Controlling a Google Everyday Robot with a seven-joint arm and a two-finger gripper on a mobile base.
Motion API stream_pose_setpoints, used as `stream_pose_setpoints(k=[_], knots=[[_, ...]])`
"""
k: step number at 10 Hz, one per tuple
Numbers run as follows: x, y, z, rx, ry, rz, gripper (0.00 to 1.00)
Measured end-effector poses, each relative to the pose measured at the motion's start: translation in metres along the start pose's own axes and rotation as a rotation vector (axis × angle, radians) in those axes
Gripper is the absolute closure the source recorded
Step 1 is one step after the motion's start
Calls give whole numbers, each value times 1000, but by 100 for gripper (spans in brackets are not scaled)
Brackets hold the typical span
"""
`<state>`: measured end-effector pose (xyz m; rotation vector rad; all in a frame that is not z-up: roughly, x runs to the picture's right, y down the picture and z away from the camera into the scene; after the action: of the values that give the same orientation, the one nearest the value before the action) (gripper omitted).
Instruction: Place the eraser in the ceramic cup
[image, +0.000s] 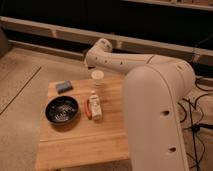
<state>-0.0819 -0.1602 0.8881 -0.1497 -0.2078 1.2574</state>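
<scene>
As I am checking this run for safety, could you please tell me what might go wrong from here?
The pincer hangs close above the ceramic cup, so a low move might tip it. The white bottle sits near the cup, on the camera's side, and could be knocked. The eraser is not visible, so a drop may miss.

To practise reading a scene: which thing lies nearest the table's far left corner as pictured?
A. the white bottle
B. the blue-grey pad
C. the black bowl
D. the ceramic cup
B: the blue-grey pad lies by that corner; the black bowl sits nearer the camera, and the gripper is over the ceramic cup.
</scene>
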Motion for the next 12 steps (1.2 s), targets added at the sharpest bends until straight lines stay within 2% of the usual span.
stream_pose_setpoints(k=[4, 7, 12], knots=[[10, -13, 10, 28, 33, 1, 100], [9, -23, 21, 43, 51, 8, 100], [36, -34, 50, 47, 141, 58, 100]])
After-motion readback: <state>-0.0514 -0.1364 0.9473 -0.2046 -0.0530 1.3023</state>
